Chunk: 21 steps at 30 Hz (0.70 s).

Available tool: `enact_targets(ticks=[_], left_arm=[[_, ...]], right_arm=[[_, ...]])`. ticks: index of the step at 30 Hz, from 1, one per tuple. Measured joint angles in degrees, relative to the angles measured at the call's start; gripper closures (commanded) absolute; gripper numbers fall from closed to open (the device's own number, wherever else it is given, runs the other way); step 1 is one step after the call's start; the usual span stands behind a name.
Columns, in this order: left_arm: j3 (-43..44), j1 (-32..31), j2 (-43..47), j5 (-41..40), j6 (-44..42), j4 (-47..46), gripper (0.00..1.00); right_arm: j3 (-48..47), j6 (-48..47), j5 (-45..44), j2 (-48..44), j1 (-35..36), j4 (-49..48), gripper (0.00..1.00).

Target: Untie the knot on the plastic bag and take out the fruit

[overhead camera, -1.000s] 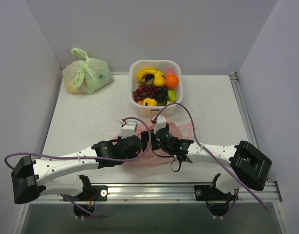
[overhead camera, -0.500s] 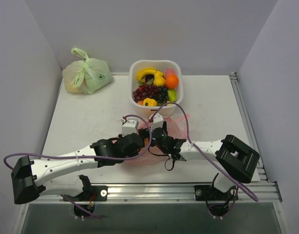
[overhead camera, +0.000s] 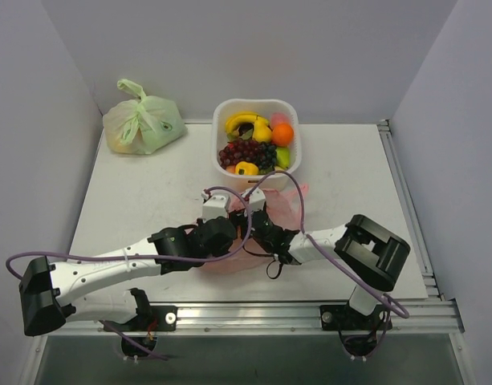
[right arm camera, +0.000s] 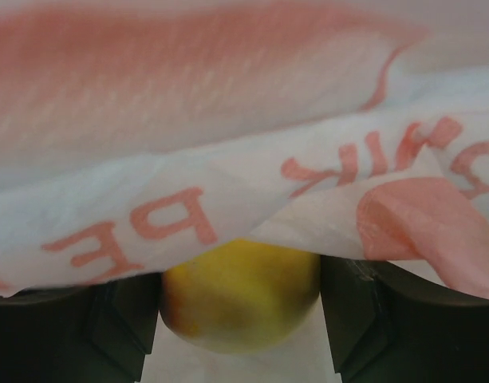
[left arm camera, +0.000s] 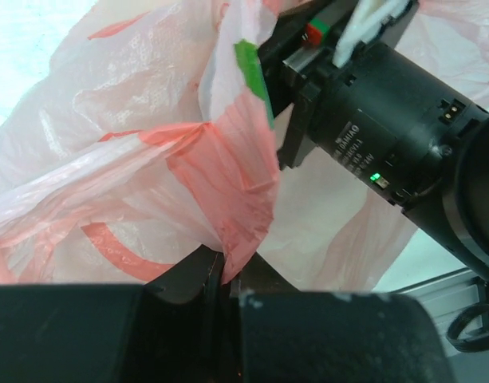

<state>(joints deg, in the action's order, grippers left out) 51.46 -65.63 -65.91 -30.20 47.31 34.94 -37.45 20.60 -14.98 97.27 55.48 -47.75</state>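
A: Quick, where's the plastic bag (overhead camera: pixel 289 207)?

B: Middle of table (overhead camera: pixel 149 192), toward the near edge. It's crumpled under both grippers, just in front of the white basket (overhead camera: pixel 258 102).

A: Anything in it?

B: R wrist cam shows a yellow fruit (right arm camera: pixel 240 279) w/ a reddish blush low on one side. Pink film w/ red lettering drapes over its top. The film hides the rest of the inside.

A: R gripper?

B: R gripper (right arm camera: pixel 240 297) is tucked under that flap, one finger each side of the fruit. Both fingers touch it, so it looks like a grasp.

A: L gripper?

B: L gripper (left arm camera: pixel 224 275) is clenched on a pinch of bag film. A pink fold rises taut from the tips. The R arm's black wrist sits just past that fold.

A: The knot?

B: Can't tell. The arms cover that part from above, and the wrist cams show only folds.

A: What's in the basket?

B: Bananas (overhead camera: pixel 241 120) at the back. Orange (overhead camera: pixel 282 134) and a pink pc (overhead camera: pixel 276 119) at back R. Dark grapes (overhead camera: pixel 246 151) in the middle. A yellow pc (overhead camera: pixel 246 168) in front and a green one (overhead camera: pixel 283 156) at R. It's heaped to about rim level.

A: The other bag?

B: Pale green bag (overhead camera: pixel 141 127) in the back-L corner, tied at the top, well apart from the pink one. Yellowish shapes show thru the plastic; can't ID them.
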Motion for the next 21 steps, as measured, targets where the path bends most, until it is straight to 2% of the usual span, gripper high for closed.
enact_targets(ticks=[1, 4, 10, 14, 21], left_arm=[[0.0, 0.2, 0.0, -0.3, -0.2, 0.0, 1.00], [-0.6, 2.3, 0.2, -0.9, -1.5, -0.1, 1.00], [-1.2, 11.8, 0.5, 0.2, -7.6, 0.0, 1.00], [-1.2, 16.5, 0.5, 1.2, -13.2, 0.0, 1.00], [-1.2, 21.7, 1.3, 3.8, -21.7, -0.1, 1.00]], right_arm=[[0.4, 0.1, 0.3, -0.3, 0.0, 0.0, 0.77], [2.3, 0.2, 1.5, -3.1, 0.0, 1.0, 0.82], [3.0, 0.1, 6.7, -12.0, 0.1, 5.0, 0.91], [2.9, -0.6, 11.9, -19.1, 0.3, 9.8, 0.93], [0.4, -3.7, 18.2, -33.0, 0.4, 23.5, 0.94]])
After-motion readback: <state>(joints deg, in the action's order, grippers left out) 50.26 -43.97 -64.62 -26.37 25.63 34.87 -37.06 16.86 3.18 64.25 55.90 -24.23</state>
